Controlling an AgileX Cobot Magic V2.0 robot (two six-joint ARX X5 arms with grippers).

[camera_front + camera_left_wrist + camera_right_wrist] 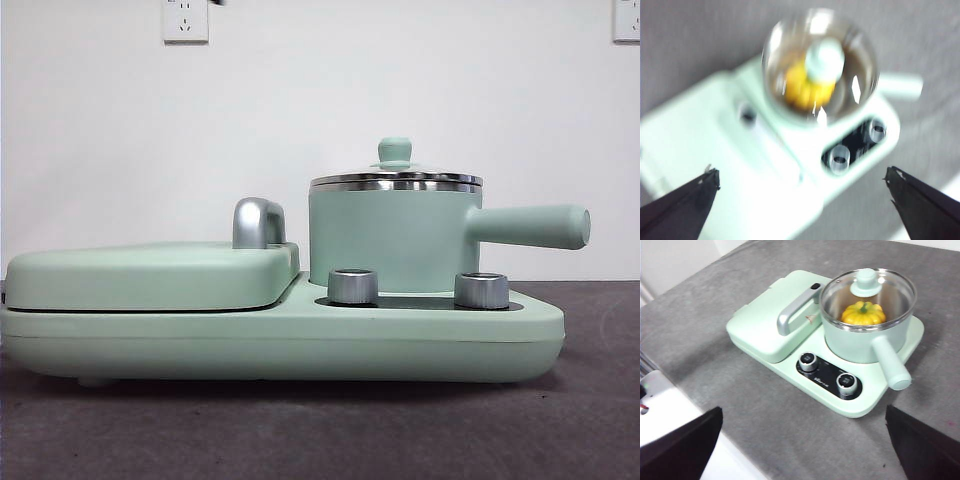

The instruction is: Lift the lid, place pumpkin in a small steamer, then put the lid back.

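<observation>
The small steamer stands on the right side of the mint green cooker base, its long handle pointing right. The glass lid rests on the steamer's steel rim, mint knob up. Through the glass the yellow-orange pumpkin sits inside the pot; the blurred left wrist view shows the pumpkin under the lid too. My left gripper hangs open high above the cooker. My right gripper is open as well, well back from the steamer with its lid. Neither shows in the front view.
The flat griddle cover with a chrome handle fills the cooker's left half. Two chrome dials sit in front of the pot. A white block lies at the grey table's near edge.
</observation>
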